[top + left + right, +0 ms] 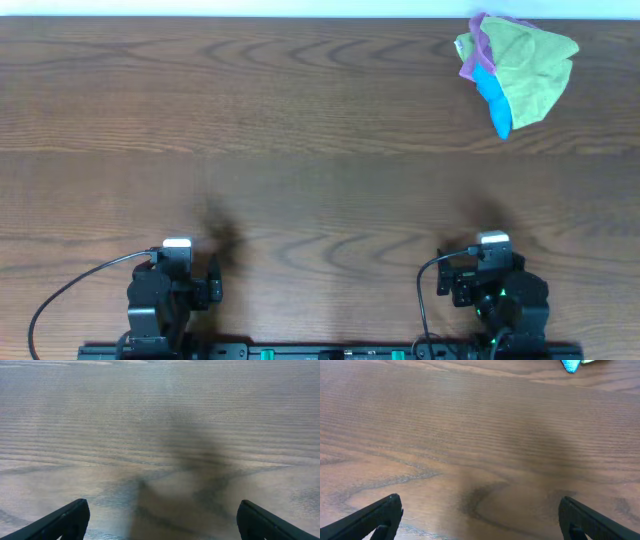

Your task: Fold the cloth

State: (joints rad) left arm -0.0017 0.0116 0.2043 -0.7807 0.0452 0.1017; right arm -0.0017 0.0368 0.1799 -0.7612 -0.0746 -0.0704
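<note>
A crumpled cloth (517, 68), green with pink and blue parts, lies bunched at the far right of the wooden table. Its blue tip shows at the top edge of the right wrist view (571, 365). My left gripper (177, 262) rests at the near left edge, open and empty, with only bare wood between its fingers (161, 519). My right gripper (490, 258) rests at the near right edge, open and empty (480, 519). Both grippers are far from the cloth.
The wooden table (300, 150) stretches across the whole view. A black rail (330, 351) with the arm bases runs along the near edge. A cable (70, 290) loops beside the left arm.
</note>
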